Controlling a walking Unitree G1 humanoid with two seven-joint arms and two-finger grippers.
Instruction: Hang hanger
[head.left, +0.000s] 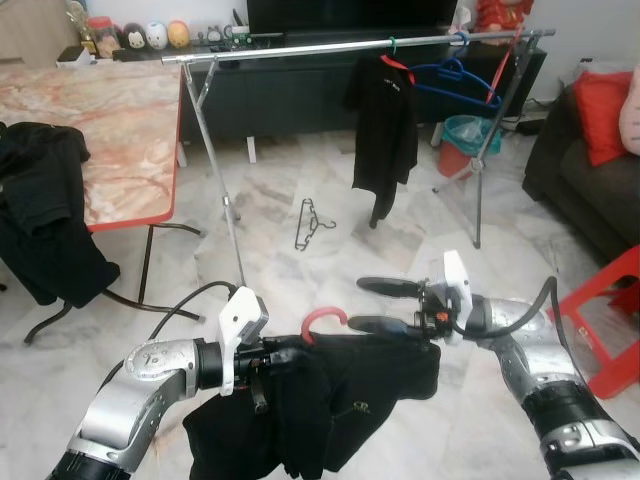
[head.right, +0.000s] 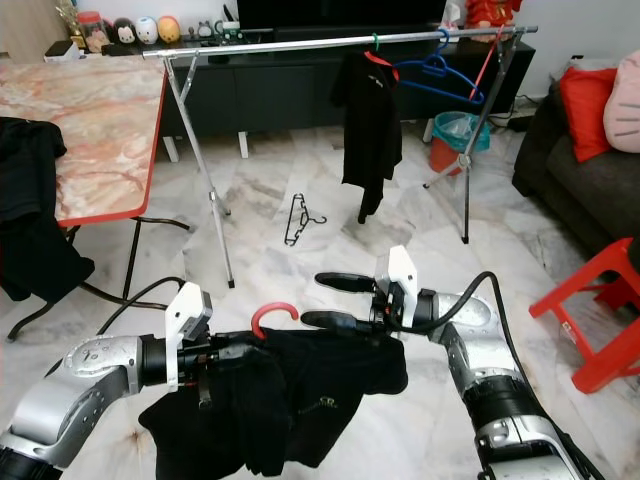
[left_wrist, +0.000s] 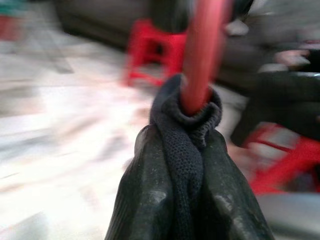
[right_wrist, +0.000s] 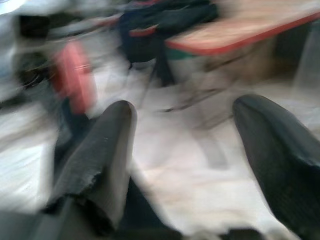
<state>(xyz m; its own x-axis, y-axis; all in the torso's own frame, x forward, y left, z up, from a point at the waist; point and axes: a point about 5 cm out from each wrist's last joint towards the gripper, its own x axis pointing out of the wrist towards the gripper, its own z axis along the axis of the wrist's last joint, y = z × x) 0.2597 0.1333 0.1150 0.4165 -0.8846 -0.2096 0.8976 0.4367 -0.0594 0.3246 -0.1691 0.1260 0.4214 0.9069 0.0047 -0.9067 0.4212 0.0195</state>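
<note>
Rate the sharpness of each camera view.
Left and right eye views: sharp, evenly lit, clothes rail crisp. Left wrist view: left hand and red hanger fairly clear, background smeared. Right wrist view: blurred throughout, right hand fingers soft.

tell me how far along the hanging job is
Done: the black garment is on the red hanger. In hand: left gripper is shut on it at the collar; right gripper, jaws open, is empty. Left: hooking it on the rail.
</note>
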